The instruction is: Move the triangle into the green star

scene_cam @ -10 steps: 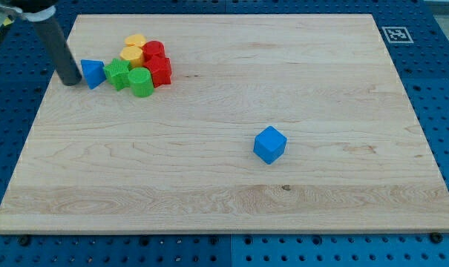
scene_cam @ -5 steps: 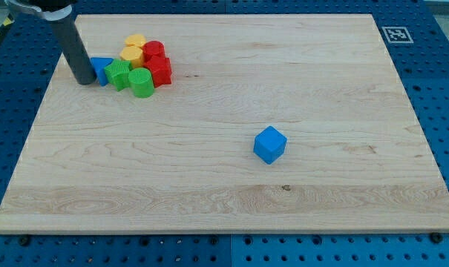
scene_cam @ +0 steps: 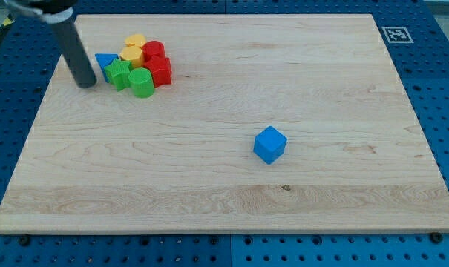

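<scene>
Tip (scene_cam: pixel 87 83) of rod (no pincer fitted, so no jaw state) beside blue triangle (scene_cam: pixel 104 61) touching green star (scene_cam: pixel 118 73), upper left; overpushing may scatter cluster.

rod: straight, dark grey, matte cylinder | my tip (scene_cam: pixel 86 84): blunt, same dark colour

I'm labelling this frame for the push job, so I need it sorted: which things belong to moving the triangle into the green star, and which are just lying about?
Part of the job:
- blue triangle, against the cluster's left edge
- green star, touching the triangle
- my tip, just left of the triangle

Lying about:
- green cylinder
- yellow blocks
- red blocks
- blue cube, alone mid-board
</scene>
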Tool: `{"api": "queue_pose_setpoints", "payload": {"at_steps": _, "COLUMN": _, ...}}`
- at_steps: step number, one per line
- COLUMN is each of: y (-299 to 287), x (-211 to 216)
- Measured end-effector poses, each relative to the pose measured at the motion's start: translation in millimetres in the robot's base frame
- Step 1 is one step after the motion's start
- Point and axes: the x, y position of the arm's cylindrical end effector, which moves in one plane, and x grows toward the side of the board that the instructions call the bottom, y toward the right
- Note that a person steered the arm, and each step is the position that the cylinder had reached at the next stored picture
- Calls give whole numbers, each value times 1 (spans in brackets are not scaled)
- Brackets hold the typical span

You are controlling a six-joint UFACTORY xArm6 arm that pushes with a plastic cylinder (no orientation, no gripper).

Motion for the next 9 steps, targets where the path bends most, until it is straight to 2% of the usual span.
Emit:
{"api": "queue_pose_setpoints", "payload": {"at_steps": 1, "y": -5, "x": 46}}
{"api": "queue_pose_setpoints", "payload": {"at_steps": 3, "y": -5, "x": 55}}
{"api": "queue_pose_setpoints", "payload": {"at_steps": 4, "y": 10, "x": 93}}
{"api": "queue_pose_setpoints", "payload": {"at_steps": 5, "y": 20, "x": 98}}
{"api": "queue_pose_setpoints", "payload": {"at_steps": 6, "y": 66, "x": 131}}
{"api": "queue_pose_setpoints", "payload": {"at_steps": 8, "y": 87, "x": 139}}
{"api": "queue_pose_setpoints", "payload": {"at_steps": 9, "y": 117, "x": 179}}
